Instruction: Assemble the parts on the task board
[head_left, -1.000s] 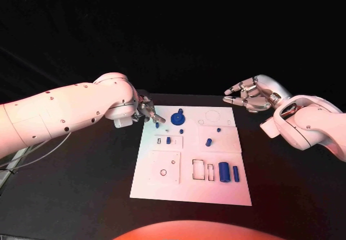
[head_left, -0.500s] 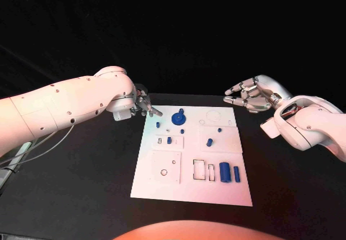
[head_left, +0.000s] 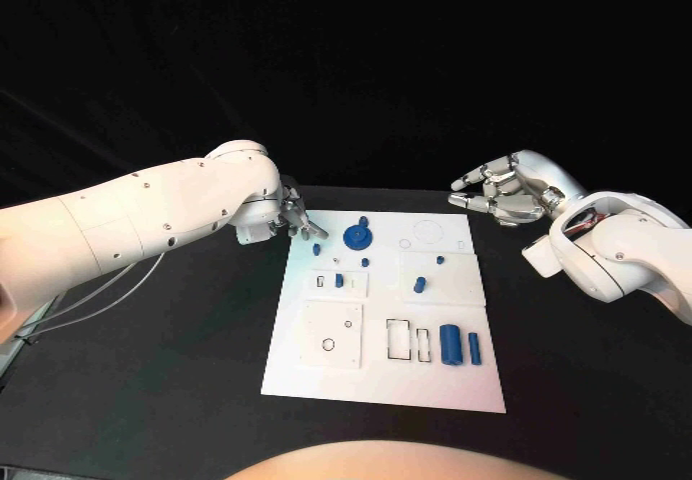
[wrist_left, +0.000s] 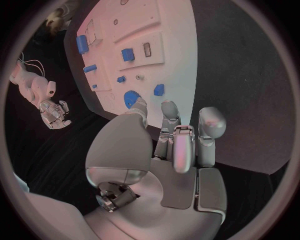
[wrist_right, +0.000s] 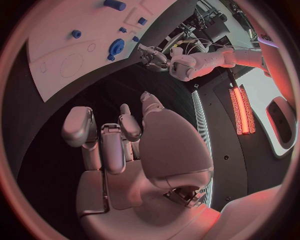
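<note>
**Left robot hand at far-left corner of board, nothing held**

Task board (head_left: 335, 345) lies flat mid-bench (head_left: 159, 380), long axis running away from robot. Blue parts spread over it: round disc w/ knob (head_left: 356, 237) at far end, small peg (head_left: 315, 247) near far-left corner, block (head_left: 418, 284) mid-board, two cylinders (head_left: 450, 344) lying side by side at near right beside empty slot outlines. Judgement: these still wait for their seats, so assembly is early.

Left robot hand (head_left: 294, 221) hangs just off the far-left corner, fingers apart and pointing at disc/peg; wrist view shows fingertips (wrist_left: 169, 107) close to the disc, contact prob. none but hard to tell. Holds nothing. Placed for a pick there, I'd guess.

Right robot hand (head_left: 503, 193) is raised off the far-right corner, fingers loosely curled but apart, empty, clear of the work.
</note>
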